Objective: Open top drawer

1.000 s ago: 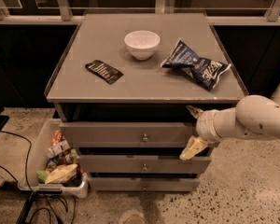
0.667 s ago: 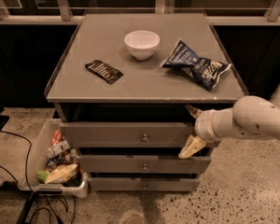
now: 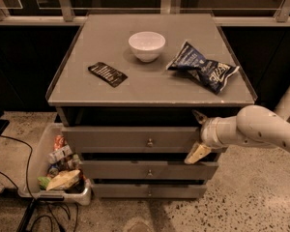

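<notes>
The robot's white two-finger gripper (image 3: 194, 137) holds at the right end of the wide grey top drawer (image 3: 130, 139), its fingers (image 3: 197, 153) spread apart, one tip above the flat front's upper edge and the pale one below its lower edge, with no sign of a closed grip. Over the past second almost nothing has changed: gripper and arm sit where they were, and the drawer front lies on the same line under the grey cabinet top (image 3: 150, 88), so the opening appears stalled or barely begun, the pull seemingly yet to come. The drawer's small round metal knob (image 3: 149, 142) sits well to the left of the fingers, untouched. Above the fingers, on the cabinet top, rest a crumpled dark blue snack bag (image 3: 203, 67), a white bowl (image 3: 146, 45) and, farther left, a flat black packet (image 3: 107, 74), none shifted. Below the fingers, the two slimmer grey drawers (image 3: 125, 169) remain shut. Far to the lower left, a white bin (image 3: 31, 178) of wrappers stands on the floor.
</notes>
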Controlling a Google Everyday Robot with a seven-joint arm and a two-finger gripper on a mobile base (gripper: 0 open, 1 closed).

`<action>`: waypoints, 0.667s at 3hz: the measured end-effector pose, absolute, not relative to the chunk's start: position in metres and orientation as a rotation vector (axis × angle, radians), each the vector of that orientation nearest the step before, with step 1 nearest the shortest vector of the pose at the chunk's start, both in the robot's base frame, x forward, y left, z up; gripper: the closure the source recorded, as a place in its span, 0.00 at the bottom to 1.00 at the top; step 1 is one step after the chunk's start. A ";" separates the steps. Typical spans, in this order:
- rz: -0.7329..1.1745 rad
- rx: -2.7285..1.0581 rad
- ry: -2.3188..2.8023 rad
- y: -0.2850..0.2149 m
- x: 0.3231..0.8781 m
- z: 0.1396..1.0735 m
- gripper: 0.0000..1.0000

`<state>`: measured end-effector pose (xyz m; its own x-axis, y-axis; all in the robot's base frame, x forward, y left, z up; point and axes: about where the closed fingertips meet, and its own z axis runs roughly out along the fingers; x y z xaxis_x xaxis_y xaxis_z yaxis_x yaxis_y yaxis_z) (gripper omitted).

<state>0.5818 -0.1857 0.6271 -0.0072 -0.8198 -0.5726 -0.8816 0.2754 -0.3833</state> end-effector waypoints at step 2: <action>0.109 -1.541 1.820 -0.186 0.582 0.626 0.38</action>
<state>0.5819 -0.1861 0.6262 -0.0083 -0.8195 -0.5730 -0.8821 0.2759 -0.3818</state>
